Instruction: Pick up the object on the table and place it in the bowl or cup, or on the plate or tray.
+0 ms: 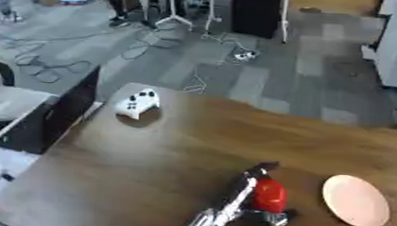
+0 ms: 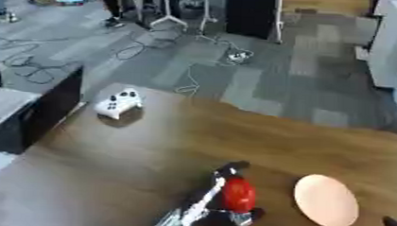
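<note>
We see a glossy red rounded object (image 1: 270,195) just left of the flat, round, pale peach plate (image 1: 355,201) on the wood-grain table (image 1: 192,148); our left hand (image 1: 247,194) curls its fingers around it. A white game controller (image 1: 137,102) sits far left of the plate; grey floor lies beyond.

A white game controller (image 1: 137,102) sits near the wooden table's (image 1: 150,179) far left edge; cables (image 1: 38,62) trail across the floor beyond.
</note>
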`<act>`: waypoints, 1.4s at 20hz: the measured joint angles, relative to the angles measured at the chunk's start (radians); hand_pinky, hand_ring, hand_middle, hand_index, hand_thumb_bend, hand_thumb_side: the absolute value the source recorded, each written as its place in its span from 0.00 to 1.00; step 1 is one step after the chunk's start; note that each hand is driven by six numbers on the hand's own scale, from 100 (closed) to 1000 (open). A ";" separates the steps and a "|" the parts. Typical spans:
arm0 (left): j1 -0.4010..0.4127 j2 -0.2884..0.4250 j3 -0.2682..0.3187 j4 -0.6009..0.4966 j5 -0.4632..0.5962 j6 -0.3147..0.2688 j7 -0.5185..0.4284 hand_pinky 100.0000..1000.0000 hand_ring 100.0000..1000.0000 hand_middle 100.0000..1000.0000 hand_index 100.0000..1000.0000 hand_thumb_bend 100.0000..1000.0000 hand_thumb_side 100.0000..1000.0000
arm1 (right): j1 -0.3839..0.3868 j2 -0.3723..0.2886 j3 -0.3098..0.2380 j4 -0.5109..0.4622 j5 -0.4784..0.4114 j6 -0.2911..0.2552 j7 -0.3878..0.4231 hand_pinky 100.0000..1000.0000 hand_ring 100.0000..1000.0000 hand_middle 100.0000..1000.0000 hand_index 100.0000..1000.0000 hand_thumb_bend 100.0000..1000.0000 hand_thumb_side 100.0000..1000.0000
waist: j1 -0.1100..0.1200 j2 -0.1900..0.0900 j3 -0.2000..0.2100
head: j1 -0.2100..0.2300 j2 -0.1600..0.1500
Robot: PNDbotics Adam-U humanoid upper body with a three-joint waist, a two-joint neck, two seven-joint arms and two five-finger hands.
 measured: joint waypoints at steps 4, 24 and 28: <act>0.000 0.000 0.000 0.000 -0.005 0.000 0.000 0.48 0.78 0.89 1.00 0.47 0.58 | 0.000 0.000 0.000 -0.001 0.000 -0.002 0.002 0.45 0.54 0.54 1.00 0.00 0.53 | 0.000 0.000 0.000 | 0.015 0.006; -0.009 -0.010 -0.009 0.012 -0.072 0.041 0.077 0.21 0.48 0.64 0.79 0.40 0.55 | 0.000 0.000 0.000 -0.006 0.000 -0.001 0.001 0.45 0.54 0.54 1.00 0.00 0.54 | 0.001 0.000 -0.017 | 0.069 0.054; -0.010 -0.011 -0.012 0.015 -0.077 0.046 0.089 0.14 0.40 0.53 0.70 0.36 0.52 | -0.001 0.000 0.000 -0.006 0.000 -0.001 0.001 0.45 0.54 0.54 1.00 0.00 0.54 | 0.004 0.000 -0.018 | 0.069 0.059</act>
